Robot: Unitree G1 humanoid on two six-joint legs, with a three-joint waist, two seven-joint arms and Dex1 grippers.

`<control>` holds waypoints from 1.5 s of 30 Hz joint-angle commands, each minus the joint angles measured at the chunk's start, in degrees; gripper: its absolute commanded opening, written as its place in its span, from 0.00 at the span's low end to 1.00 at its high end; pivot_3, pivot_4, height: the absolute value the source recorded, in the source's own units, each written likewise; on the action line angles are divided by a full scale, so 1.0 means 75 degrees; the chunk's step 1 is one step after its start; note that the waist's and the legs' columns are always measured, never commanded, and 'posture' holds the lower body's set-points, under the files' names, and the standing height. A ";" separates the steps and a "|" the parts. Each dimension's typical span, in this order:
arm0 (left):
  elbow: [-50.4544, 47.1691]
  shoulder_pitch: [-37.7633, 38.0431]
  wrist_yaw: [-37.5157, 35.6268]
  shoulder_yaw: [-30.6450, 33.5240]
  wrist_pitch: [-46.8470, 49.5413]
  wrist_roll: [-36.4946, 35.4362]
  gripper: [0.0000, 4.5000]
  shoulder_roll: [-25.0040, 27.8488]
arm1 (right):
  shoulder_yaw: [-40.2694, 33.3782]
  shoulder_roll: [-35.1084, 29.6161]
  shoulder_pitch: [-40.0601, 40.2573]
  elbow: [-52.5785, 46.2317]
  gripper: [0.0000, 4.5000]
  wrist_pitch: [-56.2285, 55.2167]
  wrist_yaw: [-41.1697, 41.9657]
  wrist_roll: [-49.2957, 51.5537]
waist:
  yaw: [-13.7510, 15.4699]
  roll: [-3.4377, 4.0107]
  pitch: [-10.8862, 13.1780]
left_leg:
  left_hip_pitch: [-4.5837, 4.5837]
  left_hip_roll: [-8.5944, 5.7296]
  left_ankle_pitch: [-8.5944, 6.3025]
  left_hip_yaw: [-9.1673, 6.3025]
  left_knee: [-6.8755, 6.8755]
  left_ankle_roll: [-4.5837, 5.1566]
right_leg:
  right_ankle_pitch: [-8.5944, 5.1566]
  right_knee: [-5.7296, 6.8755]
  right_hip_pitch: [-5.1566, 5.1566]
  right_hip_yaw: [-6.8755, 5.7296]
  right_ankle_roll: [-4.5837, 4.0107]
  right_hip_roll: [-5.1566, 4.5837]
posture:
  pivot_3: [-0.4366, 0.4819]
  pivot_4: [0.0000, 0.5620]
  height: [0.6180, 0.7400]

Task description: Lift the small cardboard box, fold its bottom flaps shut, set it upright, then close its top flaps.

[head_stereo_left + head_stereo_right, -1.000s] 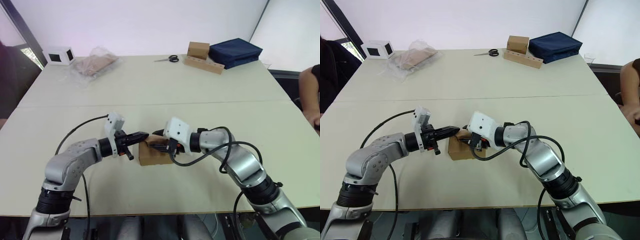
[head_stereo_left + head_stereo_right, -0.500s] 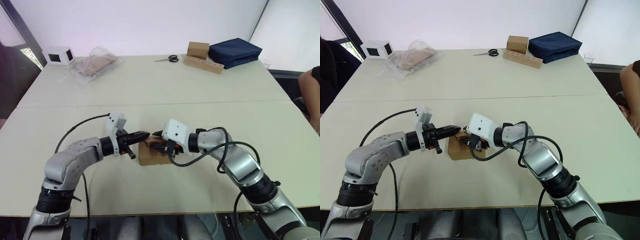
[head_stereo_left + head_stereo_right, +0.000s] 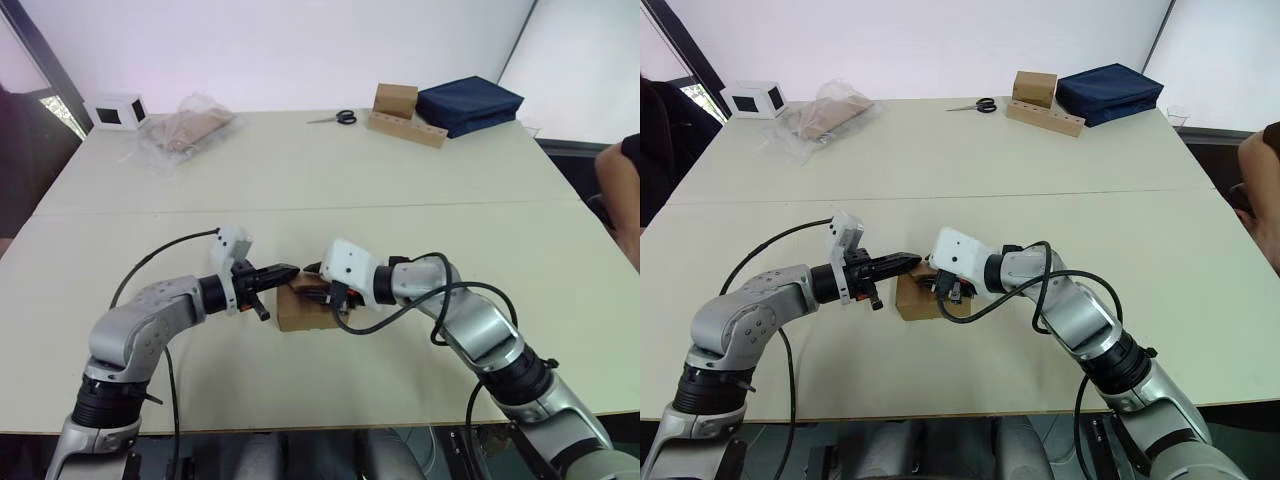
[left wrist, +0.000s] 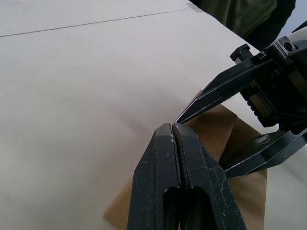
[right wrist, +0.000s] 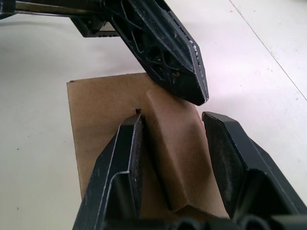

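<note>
On my far left, at the back corner of the table (image 3: 120, 260), I see a white box with a dark window (image 3: 117, 109), and just to its right a crumpled clear plastic bag (image 3: 187, 127) with something brown inside. Nearer to me, my left gripper (image 3: 291, 270) reaches in from the left with its two black fingers pressed fully together, holding nothing; their joined tip sits at the upper left edge of the small cardboard box (image 3: 305, 310). That box stands on the table near the front, between my two arms, its plain brown side facing me. In the right wrist view one raised flap (image 5: 175, 143) slopes up from the box top. My right gripper (image 5: 170, 120) comes in from the right, its fingers spread apart to either side of that flap; I cannot tell whether either finger touches the cardboard, and it has not closed on anything. The tips of both grippers are near each other above the box. Further right along the back edge lie scissors (image 3: 337, 118), then a squarer brown box (image 3: 396, 99) standing on a flat cardboard strip (image 3: 407, 129), then a dark blue fabric bag (image 3: 470, 104).
</note>
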 commanded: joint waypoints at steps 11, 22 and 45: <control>0.0029 0.0137 -0.0453 -0.0101 -0.0409 0.0209 0.00 0.0240 | -0.2022 0.0893 0.0762 -0.1007 0.44 0.1506 -0.0324 0.2211 | 0.0002 0.0000 0.0000 | 0.0000 0.0001 -0.0001 -0.0001 -0.0003 0.0001 | 0.0000 0.0000 0.0000 0.0000 0.0000 0.0002 | 0.48 0.27 1.00; -0.0365 -0.0216 -0.0459 -0.0081 -0.0102 -0.0032 0.00 0.0431 | -0.2246 0.0535 0.1142 -0.1377 0.44 0.2101 -0.0685 0.2820 | -0.0002 0.0000 0.0001 | 0.0000 0.0000 -0.0001 0.0002 -0.0003 0.0002 | 0.0000 0.0000 0.0000 0.0001 0.0000 0.0001 | 0.48 0.27 1.00; -0.0764 0.0340 -0.0482 -0.1151 -0.0664 0.1194 0.00 0.0876 | -0.1231 0.0100 0.1300 -0.1091 0.44 0.1916 -0.0807 0.2501 | -0.0004 0.0001 -0.0001 | 0.0002 0.0001 -0.0002 0.0001 -0.0006 0.0003 | 0.0000 -0.0003 0.0002 0.0001 0.0000 0.0004 | 0.48 0.27 1.00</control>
